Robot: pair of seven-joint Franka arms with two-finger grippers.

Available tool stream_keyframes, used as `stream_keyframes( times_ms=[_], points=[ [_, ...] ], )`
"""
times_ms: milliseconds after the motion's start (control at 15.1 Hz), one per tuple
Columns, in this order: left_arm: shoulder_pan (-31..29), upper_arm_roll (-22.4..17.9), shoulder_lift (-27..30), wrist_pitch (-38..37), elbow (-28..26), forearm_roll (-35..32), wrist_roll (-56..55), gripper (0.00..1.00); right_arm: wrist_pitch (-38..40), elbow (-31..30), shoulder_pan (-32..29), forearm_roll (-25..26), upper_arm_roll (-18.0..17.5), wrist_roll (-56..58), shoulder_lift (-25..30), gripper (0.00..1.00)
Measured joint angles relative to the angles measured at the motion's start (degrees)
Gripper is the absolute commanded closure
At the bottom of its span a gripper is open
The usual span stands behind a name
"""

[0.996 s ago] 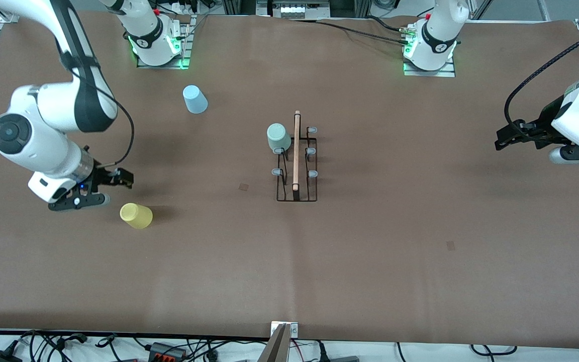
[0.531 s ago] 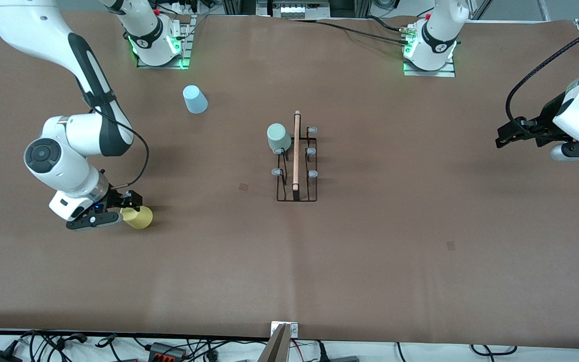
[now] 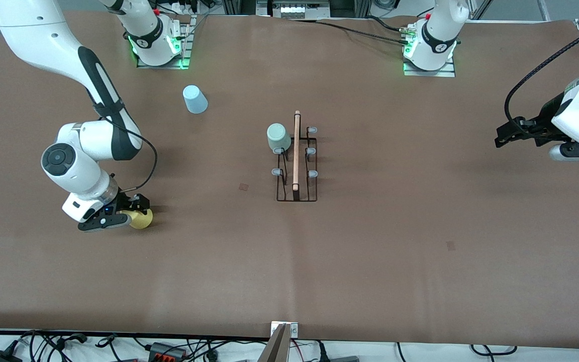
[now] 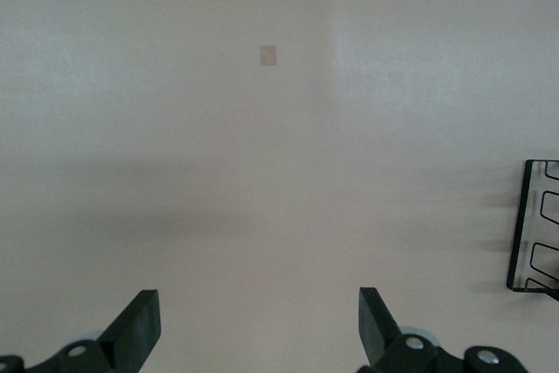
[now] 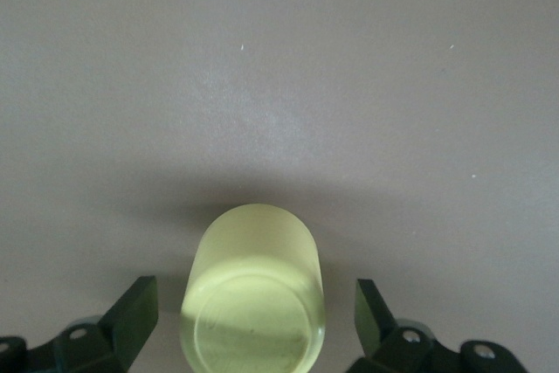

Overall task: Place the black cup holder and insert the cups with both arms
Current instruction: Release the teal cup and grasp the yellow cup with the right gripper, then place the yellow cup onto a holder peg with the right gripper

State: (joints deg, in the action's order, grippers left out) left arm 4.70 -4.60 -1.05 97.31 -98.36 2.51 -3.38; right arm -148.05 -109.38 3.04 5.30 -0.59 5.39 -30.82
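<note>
Over the last second the right gripper [image 3: 136, 210] had moved from beside the yellow cup [image 3: 141, 219] until its fingers stood on either side of it, at the lower left of the front view. Its jaws were wide, with the cup standing mouth down between them and not yet pinched; the right wrist view showed gaps on both sides of the cup [image 5: 253, 290].

Nothing else had shifted. At the middle of the frame the black cup holder [image 3: 296, 166] stood on the brown table [image 3: 395, 241], so placing it looked done. One cup, the pale green cup [image 3: 278, 137], already sat upside down on a peg at the holder's upper end. The light blue cup [image 3: 195, 99] stood mouth down in the upper left, untouched.

At the right edge of the frame the left gripper [image 3: 501, 140] waited over bare table, jaws wide and empty [image 4: 258, 329].

By this reckoning roughly half the job was finished: the yellow cup wanted grasping and seating on a free peg, then the blue one.
</note>
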Motion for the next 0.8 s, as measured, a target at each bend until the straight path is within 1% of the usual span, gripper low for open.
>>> stream_keyframes(
  times_ms=[133, 199, 332, 465, 531, 598, 797],
  points=[
    [0.1, 0.0, 0.0, -0.1, 0.0, 0.0, 0.0, 0.0, -0.1, -0.1, 0.0, 0.0, 0.0, 0.0, -0.3, 0.0],
    [0.2, 0.0, 0.0, -0.1, 0.0, 0.0, 0.0, 0.0, -0.1, -0.2, 0.0, 0.0, 0.0, 0.0, -0.3, 0.12],
    [0.3, 0.0, 0.0, -0.2, 0.0, 0.0, 0.0, 0.0, -0.1, -0.3, 0.0, 0.0, 0.0, 0.0, -0.3, 0.41],
    [0.3, 0.0, 0.0, -0.2, 0.0, 0.0, 0.0, 0.0, -0.2, -0.2, 0.0, 0.0, 0.1, 0.0, -0.2, 0.59],
    [0.3, 0.0, 0.0, -0.2, 0.0, 0.0, 0.0, 0.0, -0.2, -0.2, 0.0, 0.0, 0.1, 0.0, -0.1, 0.65],
    [0.3, 0.0, 0.0, -0.2, 0.0, 0.0, 0.1, 0.0, -0.2, -0.2, 0.0, 0.0, 0.1, 0.1, 0.1, 0.68],
    [0.3, 0.0, 0.0, -0.2, 0.0, 0.0, 0.1, 0.0, 0.9, 0.1, 0.2, 0.0, 0.1, 0.4, 2.3, 0.68]
  ],
)
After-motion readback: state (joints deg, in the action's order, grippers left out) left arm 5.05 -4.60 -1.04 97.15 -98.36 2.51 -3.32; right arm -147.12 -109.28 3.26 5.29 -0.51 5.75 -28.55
